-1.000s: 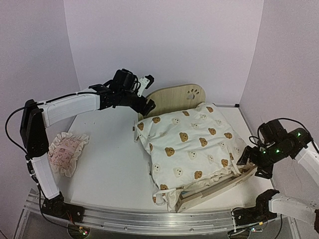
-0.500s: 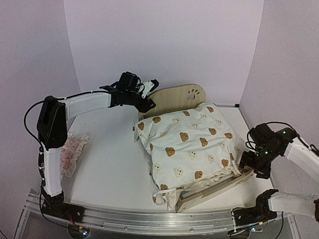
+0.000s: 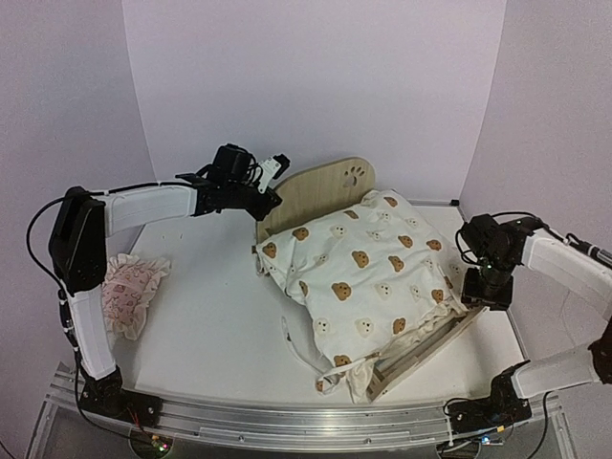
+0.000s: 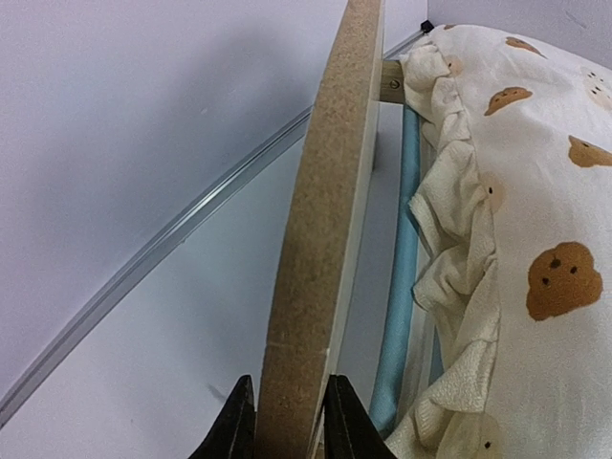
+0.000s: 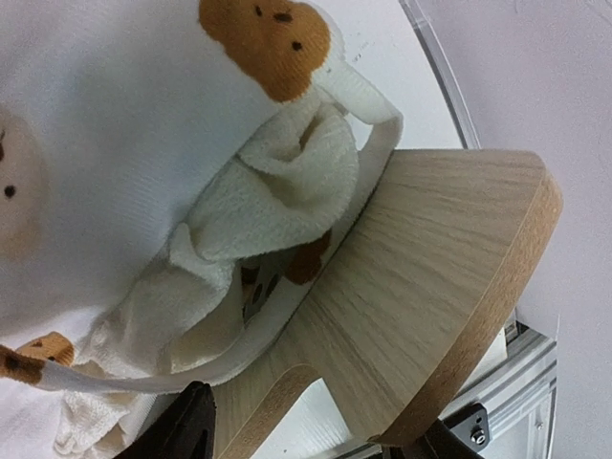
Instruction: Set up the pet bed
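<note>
Swung round since a second ago, the bed now points its foot end further toward the right wall, and the headboard has slid a little left. It sits in the middle of the table, angled, with the bear-print quilt heaped over it and spilling past the near end. On my left wrist feed the left gripper pinches the headboard's edge, one finger pressed to each face. My right gripper has come up to the right end of the footboard; its jaws straddle the wood, but they are not clamping it yet. A pink ruffled pillow lies well apart, at the table's left edge.
</note>
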Controlling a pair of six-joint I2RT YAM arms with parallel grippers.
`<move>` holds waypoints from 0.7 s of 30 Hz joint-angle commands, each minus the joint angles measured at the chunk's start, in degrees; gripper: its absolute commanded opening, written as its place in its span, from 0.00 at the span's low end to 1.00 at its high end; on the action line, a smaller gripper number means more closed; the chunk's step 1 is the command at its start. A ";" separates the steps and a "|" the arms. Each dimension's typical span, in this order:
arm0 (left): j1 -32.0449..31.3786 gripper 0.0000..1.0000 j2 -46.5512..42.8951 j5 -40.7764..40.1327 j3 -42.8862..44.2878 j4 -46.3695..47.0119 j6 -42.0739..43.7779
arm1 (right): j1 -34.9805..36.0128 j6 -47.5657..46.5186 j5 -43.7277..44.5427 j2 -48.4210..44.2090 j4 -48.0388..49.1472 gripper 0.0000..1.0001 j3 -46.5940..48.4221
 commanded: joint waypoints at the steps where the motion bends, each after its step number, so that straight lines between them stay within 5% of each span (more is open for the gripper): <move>1: -0.66 0.15 -9.74 -5.18 -9.23 -2.77 -7.82 | -0.62 -4.02 -1.40 6.79 10.48 0.60 6.00; 11: -2.09 0.14 -22.62 -7.35 -26.39 -5.41 -27.69 | -0.76 -9.16 -11.38 30.37 18.72 0.71 26.26; 21: -13.60 0.15 -26.89 -14.10 -32.22 -13.81 -45.91 | -0.76 -12.43 -20.13 51.78 19.93 0.84 52.58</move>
